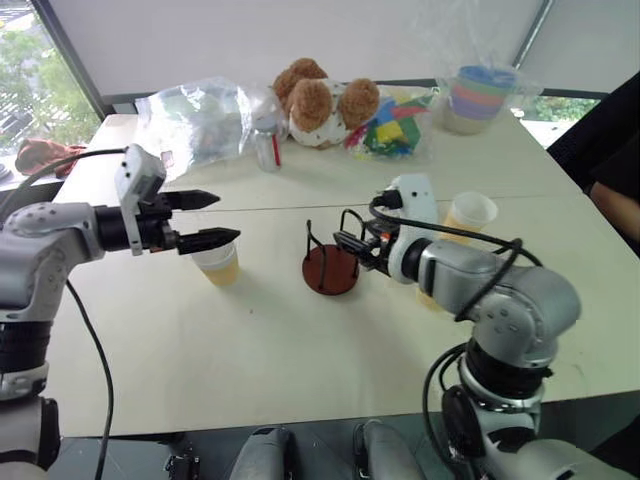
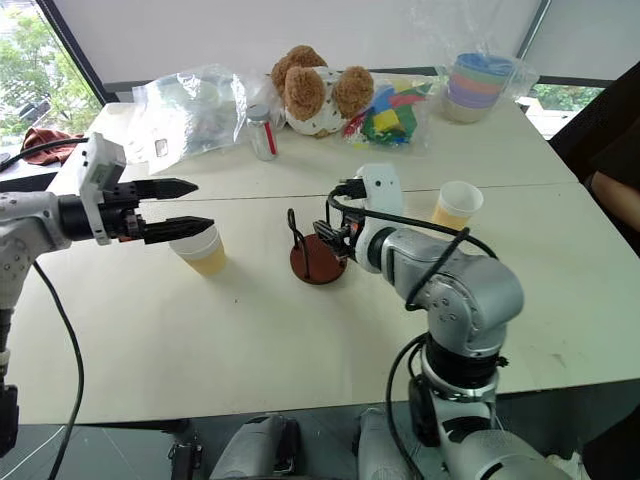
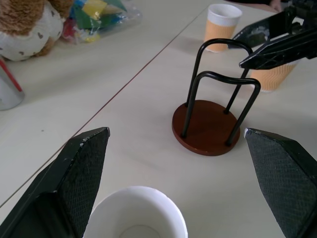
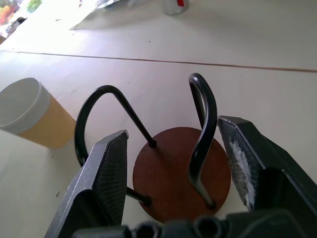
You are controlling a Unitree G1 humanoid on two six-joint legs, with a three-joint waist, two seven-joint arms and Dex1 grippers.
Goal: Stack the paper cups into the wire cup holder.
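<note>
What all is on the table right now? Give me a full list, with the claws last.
Paper cups: three, yellow-orange with white rims; one under the left claw, one far right, one behind the right claw as the left wrist view shows it.
Wire cup holder: one, reddish-brown base with black loops, table centre, no cup in it.
Teddy bear: one, brown and white, at the back.
Clear plastic bag: one, back left.
Silver can: one, beside the bear.
Coloured blocks: one bagged pile, right of the bear.
Pastel cup stack: one, wrapped, back right.
Table: one, cream.
Left claw: open, above the near cup.
Right claw: open, beside the holder.
</note>
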